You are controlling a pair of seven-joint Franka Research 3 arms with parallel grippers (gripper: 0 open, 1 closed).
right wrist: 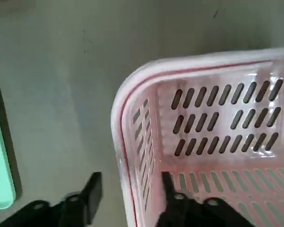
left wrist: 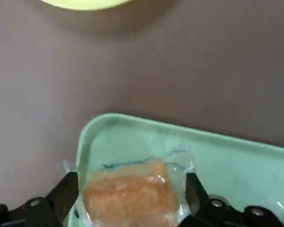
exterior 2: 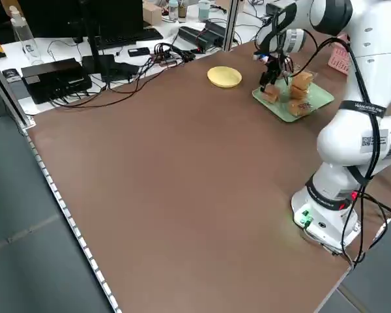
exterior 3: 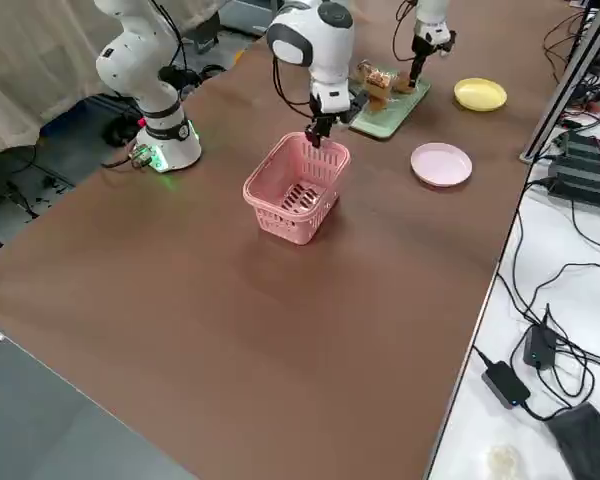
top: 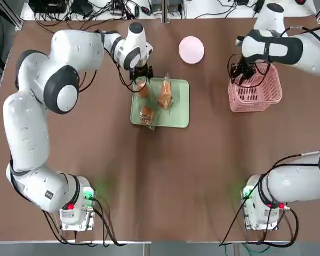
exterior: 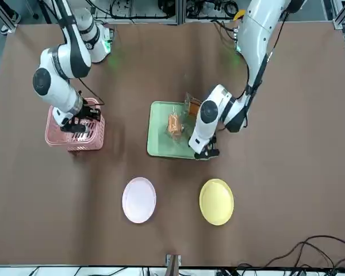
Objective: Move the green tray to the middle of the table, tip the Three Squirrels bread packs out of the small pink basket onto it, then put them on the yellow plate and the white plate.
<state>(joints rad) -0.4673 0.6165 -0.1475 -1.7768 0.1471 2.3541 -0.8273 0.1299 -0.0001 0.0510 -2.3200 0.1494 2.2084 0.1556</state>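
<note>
Plating remains, tipping looks done

Top view: beneath the left pincer [top: 141, 80] lies the pale green tray [top: 177, 114], low-rimmed and flat, bearing three golden-brown bread packs [top: 165, 96] in clear wrap. The pink basket [top: 261, 96], slotted, sits upright under the right pincer [top: 248, 72].

Front view: the white plate [exterior: 139, 200] and yellow plate [exterior: 217, 202] lie apart from both pincers, bare, so all plating seems left.

Left wrist view: jaws wide apart around one pack, ungripped.

Right wrist view: jaws parted, straddling the basket's rim, gripping nothing.
</note>
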